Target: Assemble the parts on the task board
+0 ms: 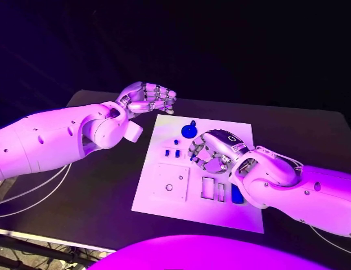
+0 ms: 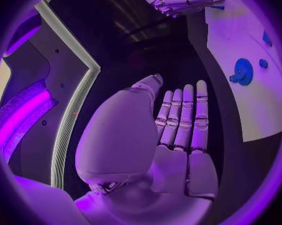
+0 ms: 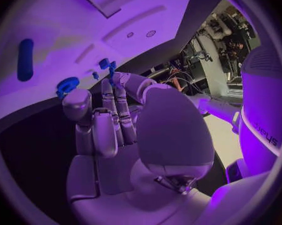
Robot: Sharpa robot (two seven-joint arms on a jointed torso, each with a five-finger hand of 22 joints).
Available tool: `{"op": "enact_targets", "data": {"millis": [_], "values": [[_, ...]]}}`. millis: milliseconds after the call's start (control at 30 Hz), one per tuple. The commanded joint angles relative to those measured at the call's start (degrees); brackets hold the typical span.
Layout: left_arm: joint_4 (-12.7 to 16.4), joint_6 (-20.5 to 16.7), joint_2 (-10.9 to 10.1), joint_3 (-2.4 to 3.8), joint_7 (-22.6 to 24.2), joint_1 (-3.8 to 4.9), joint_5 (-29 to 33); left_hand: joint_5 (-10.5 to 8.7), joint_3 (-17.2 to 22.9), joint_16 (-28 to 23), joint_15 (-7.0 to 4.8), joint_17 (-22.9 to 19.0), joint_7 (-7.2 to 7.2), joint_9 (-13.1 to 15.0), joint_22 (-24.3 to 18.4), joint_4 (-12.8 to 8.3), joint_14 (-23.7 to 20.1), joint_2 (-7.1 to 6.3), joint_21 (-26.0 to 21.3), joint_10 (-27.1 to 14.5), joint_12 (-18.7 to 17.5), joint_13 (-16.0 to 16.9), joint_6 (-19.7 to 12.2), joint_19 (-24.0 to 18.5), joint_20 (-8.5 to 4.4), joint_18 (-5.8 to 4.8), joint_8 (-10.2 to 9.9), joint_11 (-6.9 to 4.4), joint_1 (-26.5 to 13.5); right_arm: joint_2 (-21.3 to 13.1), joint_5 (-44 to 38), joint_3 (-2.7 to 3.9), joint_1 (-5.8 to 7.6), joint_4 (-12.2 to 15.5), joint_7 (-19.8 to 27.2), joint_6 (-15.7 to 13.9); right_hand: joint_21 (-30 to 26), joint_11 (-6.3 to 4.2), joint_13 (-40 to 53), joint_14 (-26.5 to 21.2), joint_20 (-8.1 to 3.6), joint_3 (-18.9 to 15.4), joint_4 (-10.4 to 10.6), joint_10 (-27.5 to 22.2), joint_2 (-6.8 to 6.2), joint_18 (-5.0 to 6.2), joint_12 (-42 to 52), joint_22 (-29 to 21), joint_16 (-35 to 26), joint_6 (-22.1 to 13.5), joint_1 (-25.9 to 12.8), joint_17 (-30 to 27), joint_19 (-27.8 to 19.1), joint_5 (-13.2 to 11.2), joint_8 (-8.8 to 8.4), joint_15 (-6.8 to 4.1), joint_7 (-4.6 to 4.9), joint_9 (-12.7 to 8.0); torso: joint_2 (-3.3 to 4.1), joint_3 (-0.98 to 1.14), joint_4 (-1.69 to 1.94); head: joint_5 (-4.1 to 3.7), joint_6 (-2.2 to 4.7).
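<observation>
My right robot hand (image 1: 214,152) hovers over the middle of the task board (image 1: 166,194), fingers curled downward over the small blue pieces there. In the right wrist view my fingertips (image 3: 119,80) sit right at a small blue part (image 3: 105,63); whether I'm pinching it or only touching it, I cannot tell. A round blue part (image 1: 189,131) lies on the board just at 11 o'clock from this hand, close beside it but apart. Two tiny blue parts (image 1: 171,152) sit at 9 o'clock from the hand, just beside my fingers. A long blue part (image 1: 236,194) lies at 5 o'clock, tucked against my right wrist near the board's right edge.

My left robot hand (image 1: 149,98) is off the board, over the dark desk (image 1: 94,191) at 11 o'clock from the board's top left corner. In the head view its fingers look curled; the left wrist view shows them straight, side by side, holding nothing. The round blue part lies well apart from it, at 4 o'clock.
</observation>
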Motion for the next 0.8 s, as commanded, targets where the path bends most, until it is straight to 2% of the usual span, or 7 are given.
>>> {"op": "enact_targets", "data": {"millis": [33, 133, 267, 800], "values": [[-0.46, -0.34, 0.49, 0.03, 0.85, 0.01, 1.49, 0.16, 0.33, 0.12, 0.09, -0.07, 0.18, -0.05, 0.06, 0.01, 0.45, -0.05, -0.12, -0.14, -0.22, -0.02, 0.14, 0.23, 0.00, 0.58, 0.11, 0.06, 0.41, 0.86, 0.02, -0.02, -0.72, -0.58, 1.20, 1.17, -0.13, -4.23, 2.42, 1.94, -0.03, 0.68, -0.18, 4.45, 0.76, -0.84, -0.01, -0.04, 0.07, -0.15, 0.07, -0.05, -0.31, 0.15, 0.25, -0.39, 0.21, 0.08, -0.05, 0.08, 0.00, 1.66, -0.58], [-0.89, -0.31, 0.82, 0.03, 0.81, 0.01, 1.70, 0.17, 0.34, 0.12, 0.08, -0.07, 0.19, -0.05, 0.07, 0.01, 0.46, -0.06, -0.12, -0.13, -0.22, -0.02, 0.15, 0.23, -0.01, 0.58, 0.11, 0.06, 0.42, 1.52, -0.27, -0.04, -1.29, -1.03, 1.08, 1.73, -0.26, -4.21, 2.45, 1.90, -0.02, 0.73, -0.21, 4.41, 0.79, -0.81, -0.06, -0.15, 0.01, -0.21, 0.06, -0.20, -0.42, 0.14, 0.23, -0.37, 0.24, 0.12, 0.07, 0.03, -0.03, 2.25, -0.74], [-1.31, -0.20, 1.25, 0.03, 0.72, 0.02, 2.56, 0.17, 0.43, 0.13, 0.07, -0.08, 0.24, -0.07, 0.09, -0.04, 0.49, -0.11, -0.09, -0.14, -0.24, -0.02, 0.11, 0.25, -0.03, 0.58, 0.10, 0.07, 0.48, 2.24, -0.48, -0.10, -1.71, -1.37, 0.89, 2.56, -0.39, -4.20, 2.46, 1.92, -0.02, 0.75, -0.22, 4.40, 0.80, -0.77, -0.07, -0.27, 0.07, -0.23, 0.05, -0.07, -0.51, 0.13, 0.22, -0.37, 0.25, 0.14, 0.07, 0.02, -0.01, 2.63, -1.02], [-1.54, 0.33, 1.84, 0.04, 0.35, 0.02, 3.13, 0.17, 0.66, 0.11, 0.10, -0.14, 0.41, -0.20, 0.18, -0.08, 0.56, -0.27, -0.03, -0.33, -0.38, -0.05, -0.31, 0.27, -0.07, 0.55, -0.10, 0.18, 0.45, 4.53, -0.73, -0.45, -2.87, -2.48, 0.25, 4.85, -0.51, -4.18, 2.51, 1.90, -0.01, 0.82, -0.26, 4.39, 0.85, -0.74, -0.11, -0.37, 0.05, -0.29, 0.04, -0.13, -0.61, 0.12, 0.21, -0.35, 0.27, 0.20, 0.07, -0.03, -0.05, 2.63, -1.02]]}}
